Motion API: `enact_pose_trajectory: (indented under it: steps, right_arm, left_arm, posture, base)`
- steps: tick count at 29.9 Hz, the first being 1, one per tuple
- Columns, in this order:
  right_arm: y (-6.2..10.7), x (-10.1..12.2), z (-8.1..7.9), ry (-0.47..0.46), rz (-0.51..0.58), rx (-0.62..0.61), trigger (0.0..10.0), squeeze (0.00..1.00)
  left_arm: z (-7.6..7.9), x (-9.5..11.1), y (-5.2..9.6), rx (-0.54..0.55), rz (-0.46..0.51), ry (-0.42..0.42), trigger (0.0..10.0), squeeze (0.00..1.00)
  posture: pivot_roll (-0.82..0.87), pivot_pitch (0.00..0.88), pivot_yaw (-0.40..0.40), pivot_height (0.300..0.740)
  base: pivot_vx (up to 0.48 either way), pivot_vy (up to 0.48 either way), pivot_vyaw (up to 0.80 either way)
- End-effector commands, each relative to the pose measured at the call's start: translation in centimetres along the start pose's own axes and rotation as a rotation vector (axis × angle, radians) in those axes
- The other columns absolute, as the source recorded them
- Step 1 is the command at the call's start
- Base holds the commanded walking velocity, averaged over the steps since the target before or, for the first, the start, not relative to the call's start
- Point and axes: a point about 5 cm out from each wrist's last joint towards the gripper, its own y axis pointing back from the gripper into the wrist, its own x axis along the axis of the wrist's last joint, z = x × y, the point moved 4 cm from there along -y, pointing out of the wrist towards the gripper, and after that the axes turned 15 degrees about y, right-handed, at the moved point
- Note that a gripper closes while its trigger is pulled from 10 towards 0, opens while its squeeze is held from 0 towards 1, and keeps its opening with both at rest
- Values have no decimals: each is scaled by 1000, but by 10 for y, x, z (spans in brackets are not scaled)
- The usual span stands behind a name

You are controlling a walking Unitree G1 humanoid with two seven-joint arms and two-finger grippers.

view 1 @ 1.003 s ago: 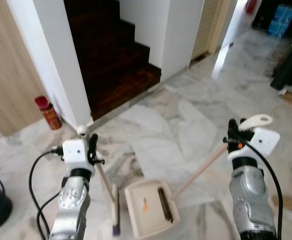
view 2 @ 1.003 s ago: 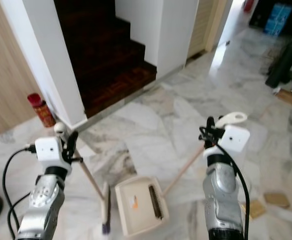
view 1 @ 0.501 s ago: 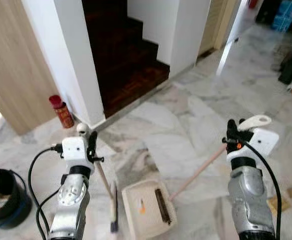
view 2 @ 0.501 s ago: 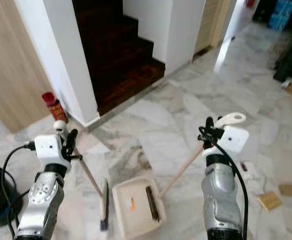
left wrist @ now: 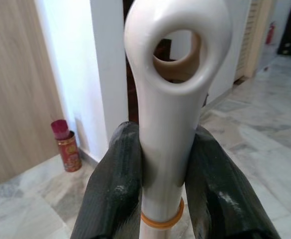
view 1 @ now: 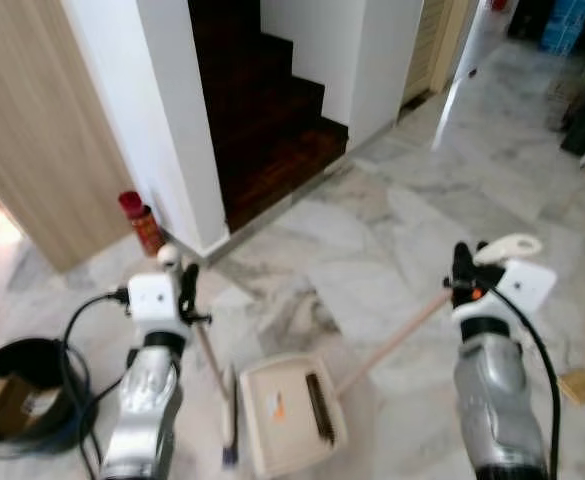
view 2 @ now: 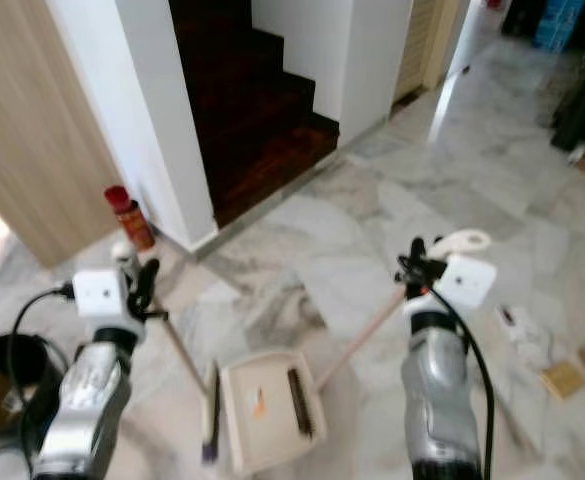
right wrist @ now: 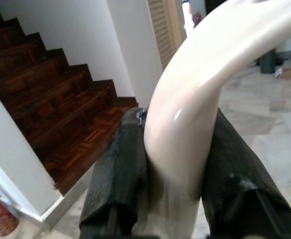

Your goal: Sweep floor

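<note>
A cream dustpan (view 1: 290,412) lies on the marble floor between my arms, with a small orange bit and a dark comb strip inside it. Its long beige handle (view 1: 392,342) slants up to my right gripper (view 1: 464,270), which is shut on the white top end (right wrist: 195,114) between its black fingers (right wrist: 123,174). To the pan's left, a broom head (view 1: 230,415) rests on the floor. My left gripper (view 1: 184,290) is shut on the broom handle (left wrist: 172,99) just below its white loop, held between black fingers (left wrist: 115,194).
Dark wooden stairs (view 1: 272,110) rise ahead between white walls. A red can (view 1: 144,222) stands at the wall corner. A black bucket (view 1: 22,400) holding cardboard sits at my left. Litter (view 2: 520,330) and a cardboard scrap (view 2: 564,378) lie on the floor at my right.
The camera has shifted, bringing the bucket further into view and the stairs toward the centre. Both grippers keep their hold; broom and dustpan stay between my arms.
</note>
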Motion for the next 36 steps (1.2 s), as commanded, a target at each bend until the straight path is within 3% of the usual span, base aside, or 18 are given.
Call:
enact_pose_trajectory:
  steps: [1, 10, 14, 36]
  right_arm:
    - [-5, 16, -2, -5, 57, 0, 10000, 0]
    - [-5, 16, -3, 19, 63, 12, 10000, 0]
    - [-5, 16, -5, 29, 61, 17, 10000, 0]
    - [-7, 15, -7, 27, 60, 26, 10000, 0]
  left_arm:
    - [-2, 10, -2, -3, 35, -2, 10000, 0]
    - [-1, 9, -1, -8, 31, 1, 10000, 0]
    - [0, 9, -2, -13, 29, 2, 10000, 0]
    - [4, 7, 0, -25, 24, 10, 10000, 0]
  posture:
    - [-51, 0, 2, 740]
    - [-52, 0, 2, 740]
    - [-51, 0, 0, 740]
    - [-40, 0, -7, 740]
  base:
    - [0, 337, 0]
    - [0, 336, 0]
    - [0, 336, 755]
    - [0, 337, 0]
